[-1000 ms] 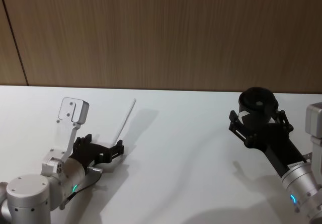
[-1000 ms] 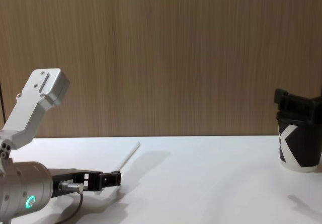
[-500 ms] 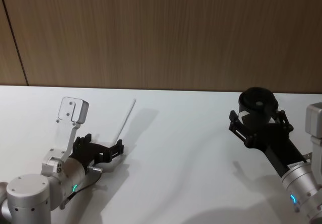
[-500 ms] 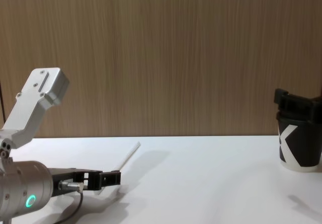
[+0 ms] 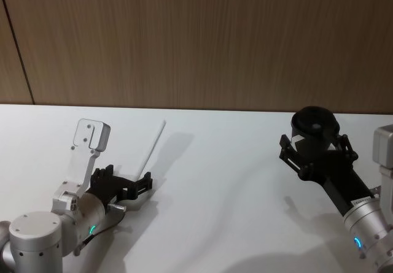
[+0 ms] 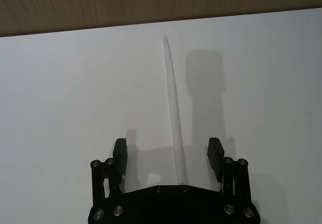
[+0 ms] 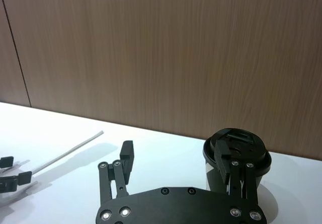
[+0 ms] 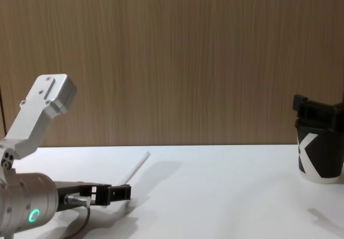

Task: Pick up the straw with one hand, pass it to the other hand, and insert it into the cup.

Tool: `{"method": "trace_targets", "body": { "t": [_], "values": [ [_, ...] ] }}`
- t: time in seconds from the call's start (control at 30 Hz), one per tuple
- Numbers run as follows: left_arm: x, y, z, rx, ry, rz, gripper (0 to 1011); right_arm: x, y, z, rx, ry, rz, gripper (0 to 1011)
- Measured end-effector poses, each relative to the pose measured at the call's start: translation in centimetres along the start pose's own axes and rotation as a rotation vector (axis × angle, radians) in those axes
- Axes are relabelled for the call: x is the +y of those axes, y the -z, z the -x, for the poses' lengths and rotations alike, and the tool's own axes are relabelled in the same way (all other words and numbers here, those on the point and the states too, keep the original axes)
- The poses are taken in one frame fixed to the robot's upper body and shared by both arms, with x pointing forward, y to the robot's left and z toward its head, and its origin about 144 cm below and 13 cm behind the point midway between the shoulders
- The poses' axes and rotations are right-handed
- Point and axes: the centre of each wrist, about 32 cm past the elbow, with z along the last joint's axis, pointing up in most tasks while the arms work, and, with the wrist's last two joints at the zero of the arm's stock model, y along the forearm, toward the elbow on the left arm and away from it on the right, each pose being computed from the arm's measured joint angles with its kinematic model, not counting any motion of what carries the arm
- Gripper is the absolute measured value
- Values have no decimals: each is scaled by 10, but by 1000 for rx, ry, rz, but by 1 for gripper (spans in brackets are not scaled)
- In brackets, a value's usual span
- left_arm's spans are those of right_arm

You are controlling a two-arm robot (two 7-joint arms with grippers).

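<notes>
The white straw (image 6: 173, 110) lies flat on the white table, its near end between the fingers of my left gripper (image 6: 167, 152), which is open and low over the table. In the head view the straw (image 5: 153, 145) runs away from the left gripper (image 5: 126, 176) toward the wall. The chest view shows the straw (image 8: 138, 166) just past the left gripper (image 8: 117, 192). The black cup (image 5: 314, 124) with its white K mark (image 8: 306, 156) stands upright at the right. My right gripper (image 7: 174, 156) is open and empty, close to the cup (image 7: 236, 151) at about rim height.
A brown wood-panel wall (image 5: 196, 40) backs the white table (image 5: 227, 181). The stretch of table between the straw and the cup is bare.
My left gripper has barely moved, with the straw's end still between its open fingers. The right gripper, the cup and the straw have not moved.
</notes>
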Motion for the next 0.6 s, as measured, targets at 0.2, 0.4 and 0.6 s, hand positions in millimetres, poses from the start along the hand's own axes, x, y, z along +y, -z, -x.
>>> {"method": "trace_targets", "body": {
  "t": [0.2,0.4,0.6],
  "values": [
    [-1,-1,0,-4,2,-13,1003,0,0,0,0,0,0,1001],
    [-1,-2,0,-6,3,-21,1003,0,0,0,0,0,0,1001],
    [-1,-2,0,-6,3,-25,1003,0,0,0,0,0,0,1001]
  ]
}}
